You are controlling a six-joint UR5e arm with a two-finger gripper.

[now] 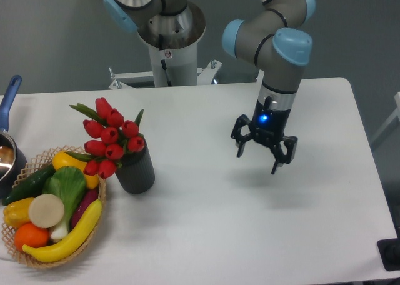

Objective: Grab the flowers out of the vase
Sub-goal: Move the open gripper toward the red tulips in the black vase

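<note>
Fingers [239, 152] spread, empty; red tulip flowers [109, 138] leaning from ribbed dark vase [136, 170].

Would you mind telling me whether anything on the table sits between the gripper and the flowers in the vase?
Nothing visible does. The gripper hangs open over bare white table, to the right of the flowers in the vase. The wicker basket of toy produce lies on the far side of the vase.

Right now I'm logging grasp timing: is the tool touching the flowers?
Apart. The fixed camera shows the tool, fingers spread, well right of the flowers, with bare table between them.
</note>
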